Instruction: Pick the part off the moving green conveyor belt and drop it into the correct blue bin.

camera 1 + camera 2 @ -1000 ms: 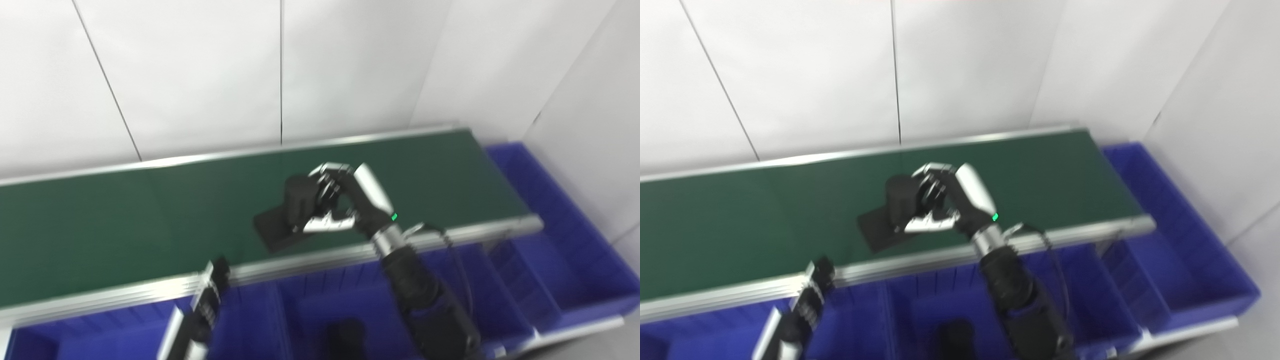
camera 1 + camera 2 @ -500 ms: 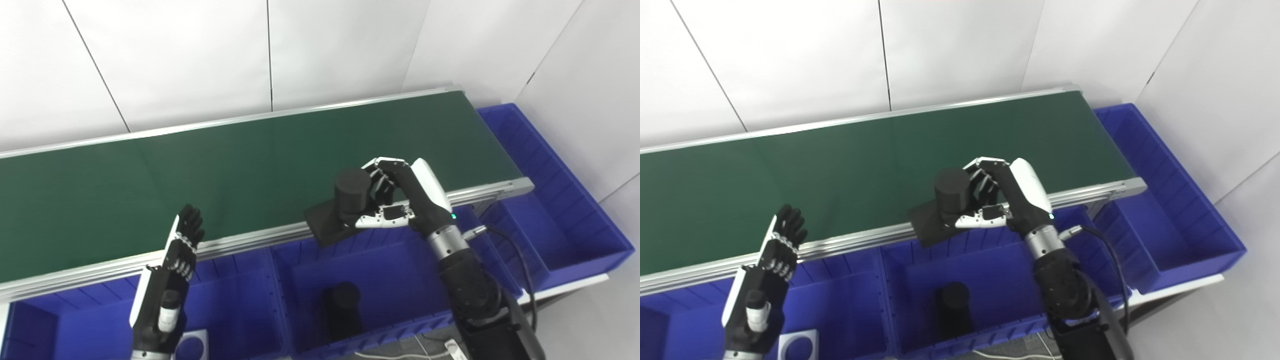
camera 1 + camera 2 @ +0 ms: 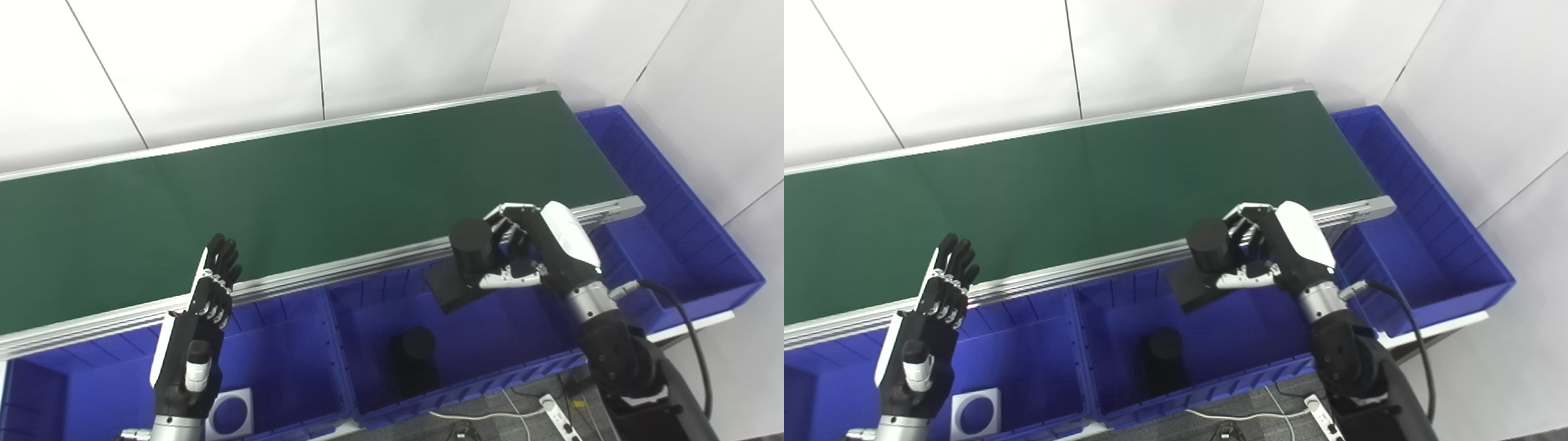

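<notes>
My right hand [image 3: 539,257] is shut on a black part [image 3: 467,262], a cylinder on a flat square base. It holds the part in the air above the middle blue bin [image 3: 520,361], just past the near rail of the green conveyor belt [image 3: 306,190]. The same hand [image 3: 1280,254] and part [image 3: 1206,260] show in the right eye view. My left hand [image 3: 199,331] is open and empty, fingers up, over the left blue bin [image 3: 288,373]. The belt carries nothing.
A like black part [image 3: 416,361] stands in the middle bin. A white square plate with a round hole [image 3: 229,413] lies in the left bin. A long blue bin [image 3: 674,214] sits at the belt's right end. A power strip [image 3: 560,416] and cables lie on the floor.
My right hand has carried the black part off the belt, toward me and to the right, to above the middle bin. The camera has shifted. My left hand stays open.
</notes>
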